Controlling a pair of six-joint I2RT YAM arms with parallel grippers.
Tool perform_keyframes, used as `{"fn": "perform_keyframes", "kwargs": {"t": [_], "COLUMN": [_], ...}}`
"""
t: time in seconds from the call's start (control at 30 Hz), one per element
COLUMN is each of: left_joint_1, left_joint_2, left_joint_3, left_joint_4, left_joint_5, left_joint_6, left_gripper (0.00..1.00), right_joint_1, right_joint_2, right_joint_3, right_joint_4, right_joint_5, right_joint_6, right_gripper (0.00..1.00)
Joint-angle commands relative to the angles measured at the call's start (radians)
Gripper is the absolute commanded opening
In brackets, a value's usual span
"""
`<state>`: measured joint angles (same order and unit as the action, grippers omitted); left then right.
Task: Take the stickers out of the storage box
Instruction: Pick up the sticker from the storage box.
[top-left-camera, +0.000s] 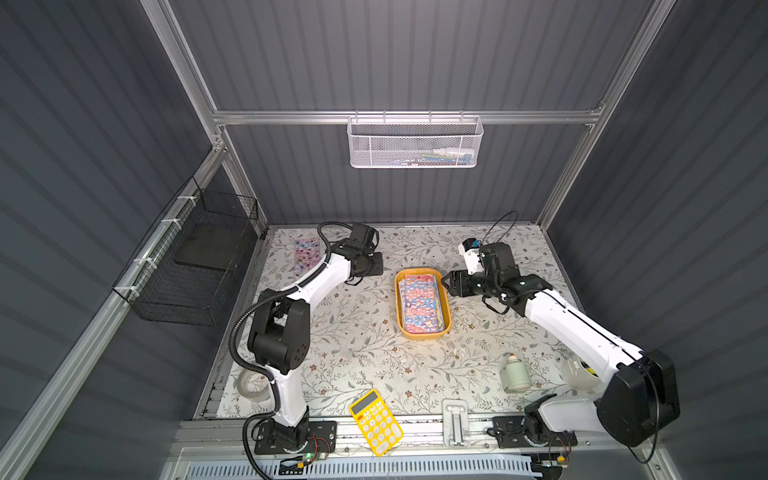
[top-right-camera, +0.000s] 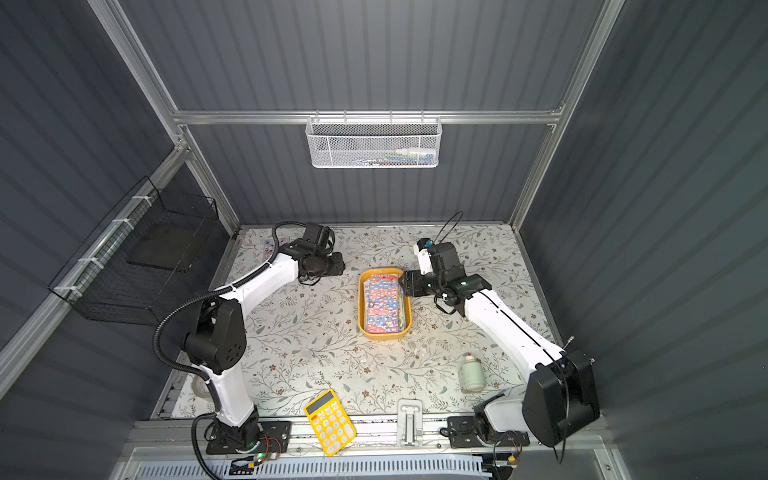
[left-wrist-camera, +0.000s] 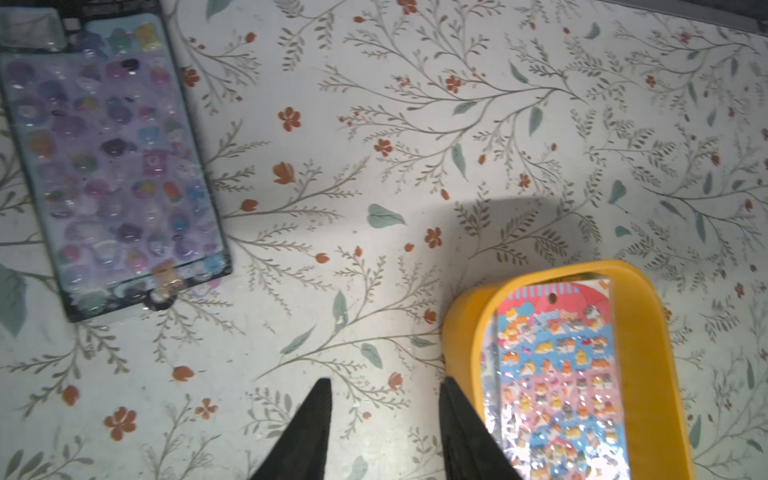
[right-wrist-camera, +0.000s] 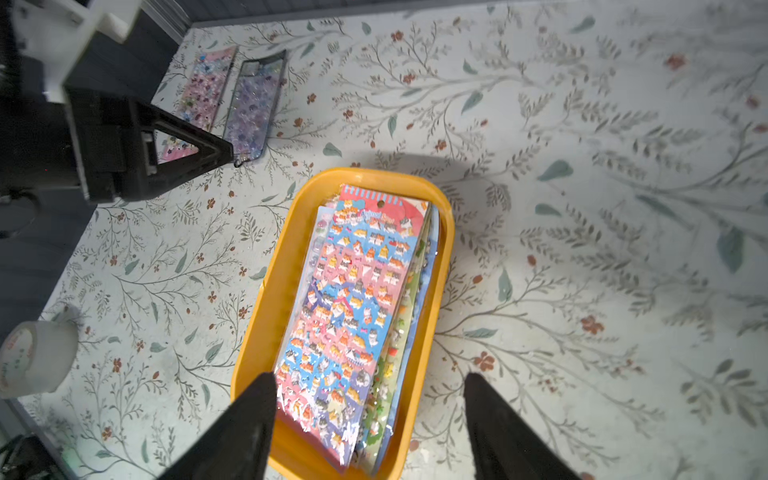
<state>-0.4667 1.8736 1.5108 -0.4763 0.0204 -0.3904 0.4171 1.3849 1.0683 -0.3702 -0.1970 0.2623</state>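
Observation:
The mustard-yellow storage box (top-left-camera: 422, 335) (top-right-camera: 361, 307) (right-wrist-camera: 266, 299) (left-wrist-camera: 648, 332) sits mid-table with a stack of stickers (top-left-camera: 422, 305) (top-right-camera: 384, 305) (right-wrist-camera: 353, 291) (left-wrist-camera: 557, 374) in it, a blue-and-pink cat sheet on top. Two more sheets lie flat at the far left, one pink (right-wrist-camera: 205, 95) (top-left-camera: 305, 257) and one purple (right-wrist-camera: 253, 108) (left-wrist-camera: 112, 166). My right gripper (right-wrist-camera: 369, 378) (top-left-camera: 445, 282) is open above the box's right edge; one finger is over the stack, the other outside the rim. My left gripper (left-wrist-camera: 385, 384) (top-left-camera: 375, 264) is open and empty, over bare table between box and loose sheets.
A yellow calculator (top-left-camera: 376, 422) lies at the front edge, and a tape roll (top-left-camera: 251, 384) (right-wrist-camera: 37, 357) sits front left. A pale green bottle (top-left-camera: 515, 372) lies front right. A white mesh basket (top-left-camera: 415, 141) hangs on the back wall, a black wire basket (top-left-camera: 195, 266) on the left wall.

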Motion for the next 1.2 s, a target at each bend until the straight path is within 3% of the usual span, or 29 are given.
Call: {"fn": "perform_keyframes", "kwargs": {"t": [0.0, 0.13, 0.3, 0.4, 0.5, 0.67, 0.8, 0.93, 1.17], "left_joint_1": [-0.04, -0.071, -0.089, -0.092, -0.096, -0.101, -0.102, -0.104, -0.104], "left_joint_2": [-0.013, 0.032, 0.068, 0.07, 0.07, 0.058, 0.041, 0.025, 0.017], "left_joint_3": [-0.018, -0.007, 0.011, 0.005, -0.004, -0.022, -0.047, -0.063, -0.065], "left_joint_4": [0.046, 0.071, 0.078, 0.089, 0.099, 0.096, 0.093, 0.095, 0.087], "left_joint_5": [0.054, 0.079, 0.092, 0.096, 0.102, 0.098, 0.094, 0.093, 0.095], "left_joint_6": [-0.044, -0.062, -0.066, -0.068, -0.074, -0.072, -0.072, -0.074, -0.068], "left_gripper": [0.44, 0.45, 0.48, 0.48, 0.5, 0.54, 0.58, 0.6, 0.58], "right_joint_1": [0.0, 0.002, 0.002, 0.002, 0.002, 0.002, 0.003, 0.006, 0.009], "right_joint_2": [0.044, 0.1, 0.15, 0.174, 0.192, 0.219, 0.241, 0.278, 0.32], "right_joint_3": [0.039, 0.057, 0.067, 0.073, 0.072, 0.068, 0.076, 0.096, 0.111], "right_joint_4": [-0.05, -0.064, -0.074, -0.074, -0.073, -0.062, -0.054, -0.052, -0.025], "right_joint_5": [-0.03, -0.04, -0.049, -0.072, -0.08, -0.083, -0.087, -0.091, -0.106], "right_joint_6": [0.025, 0.047, 0.056, 0.067, 0.088, 0.114, 0.123, 0.129, 0.149], "right_gripper": [0.61, 0.48, 0.15, 0.08, 0.13, 0.4, 0.51, 0.52, 0.45]}}
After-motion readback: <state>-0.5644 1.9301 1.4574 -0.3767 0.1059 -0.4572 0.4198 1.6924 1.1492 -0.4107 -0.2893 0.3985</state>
